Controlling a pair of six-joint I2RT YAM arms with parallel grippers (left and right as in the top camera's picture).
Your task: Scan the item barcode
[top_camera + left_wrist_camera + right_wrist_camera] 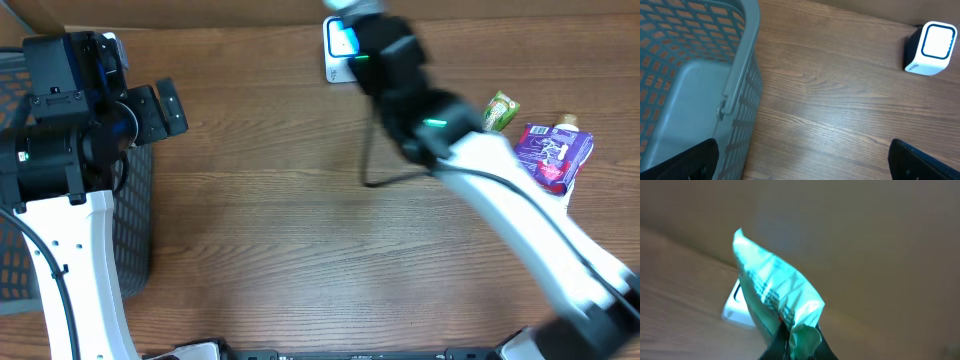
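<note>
One thin pinch: right tool [795,341] clamps green packet [774,292] by its corner, at the scanner [340,52] on the far edge of the desk [290,250]. It may twist or slip and spoil the scan; left tool [802,162] gapes empty.

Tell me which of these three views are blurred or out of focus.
Overhead: the right arm is smeared by motion, the left arm is sharp. Left wrist: sharp; the white box-shaped scanner shows slight glare. Right wrist: soft overall; the pale green crinkled packet is blurred, its print unreadable.
</note>
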